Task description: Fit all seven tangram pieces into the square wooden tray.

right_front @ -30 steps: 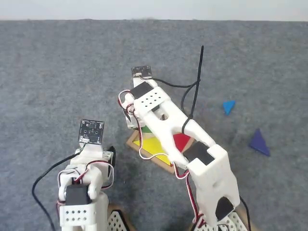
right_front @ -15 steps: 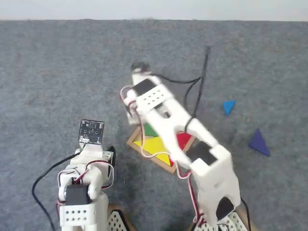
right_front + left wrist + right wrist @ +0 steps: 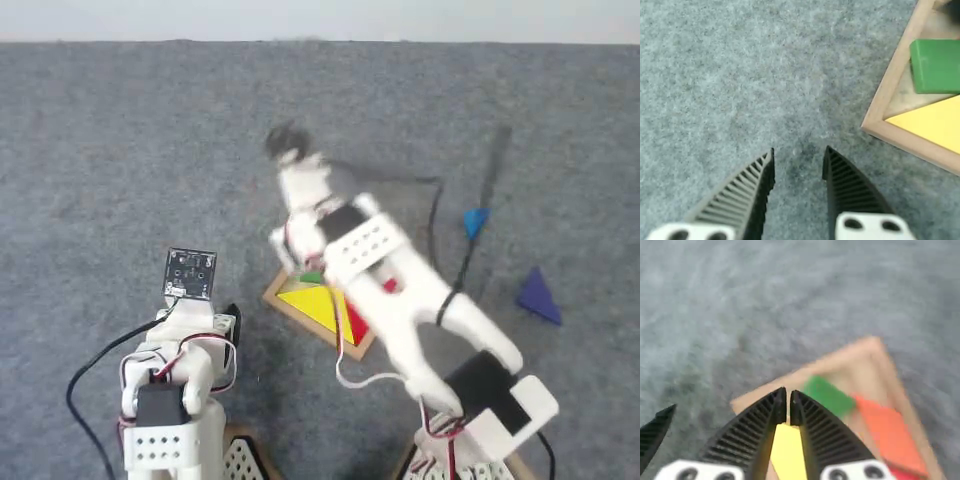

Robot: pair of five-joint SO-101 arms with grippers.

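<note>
The small blue triangular tangram piece point(image 3: 476, 221) and the larger purple triangular tangram piece point(image 3: 538, 296) lie loose on the grey carpet point(image 3: 150, 150), well apart from the square wooden tray point(image 3: 305, 320). From the tray, the blue one lies at about 2 o'clock and the purple one at about 3 o'clock. The blue piece points roughly toward 6 o'clock and the purple one toward 12 o'clock.

Inside the tray lie a yellow triangular piece point(image 3: 315, 300), a green piece point(image 3: 827, 395) and an orange piece point(image 3: 887, 432), with bare wood left near the corner beside the green one.

The right gripper point(image 3: 788, 391) hangs over the tray's far-left edge. Its fingers are drawn almost together and carry nothing. The left gripper point(image 3: 797, 160) sits low over the carpet just off the tray's 9 o'clock corner, with its fingers a moderate gap apart and nothing between them.

Both loose pieces lie on the tray's far side from the left arm, so the right arm looks the better placed for the next pick. It would need to swing from the tray toward 2 or 3 o'clock and spread its fingers first.
</note>
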